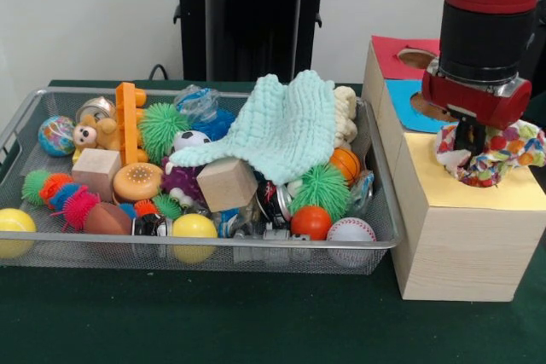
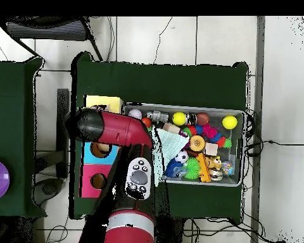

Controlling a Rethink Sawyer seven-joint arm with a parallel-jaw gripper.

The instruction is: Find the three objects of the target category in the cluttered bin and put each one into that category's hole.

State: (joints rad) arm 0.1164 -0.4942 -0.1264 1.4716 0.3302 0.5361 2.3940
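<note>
polka-dot cloth (image 1: 499,153) | bunched in yellow-top hole (image 1: 478,183) | mesh bin (image 1: 386,210) cluttered

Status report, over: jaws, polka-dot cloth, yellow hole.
Gripper down at yellow-topped hole, jaws' state unclear. Polka-dot cloth bunched at hole, partly in. Nothing blocking.

You find no legible text, label, brand, number or sign in either view; print on the toys is too small to read.
</note>
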